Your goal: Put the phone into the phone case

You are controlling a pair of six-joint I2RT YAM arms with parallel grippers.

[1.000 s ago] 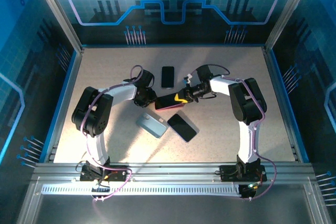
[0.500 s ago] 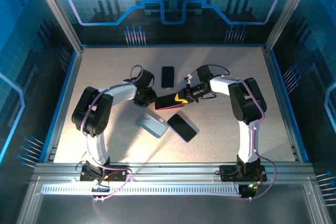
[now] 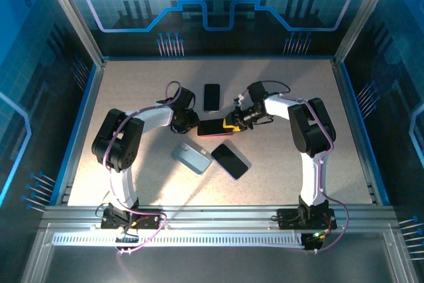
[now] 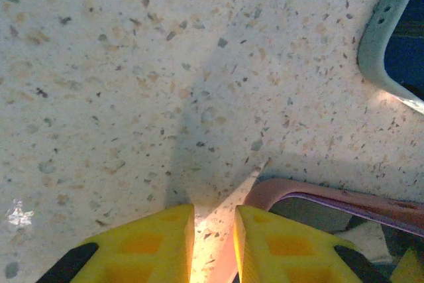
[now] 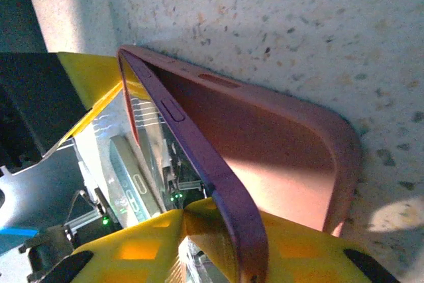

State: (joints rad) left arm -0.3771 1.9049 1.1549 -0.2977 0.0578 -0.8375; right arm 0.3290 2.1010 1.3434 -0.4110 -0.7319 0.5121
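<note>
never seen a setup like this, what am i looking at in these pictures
Two robot arms are bolted at the near edge of a speckled table. The wide picture looks down from above; the other two come from a camera on each wrist, showing that arm's yellow-fingered end effector. On the table lie a far black phone, a near black phone, a pale blue case and a pink case with a dark screen inside. The right end effector straddles the edge of the phone in the pink case; how firmly, I can't tell. The left end effector sits at that case's corner, fingers slightly apart, holding nothing.
</note>
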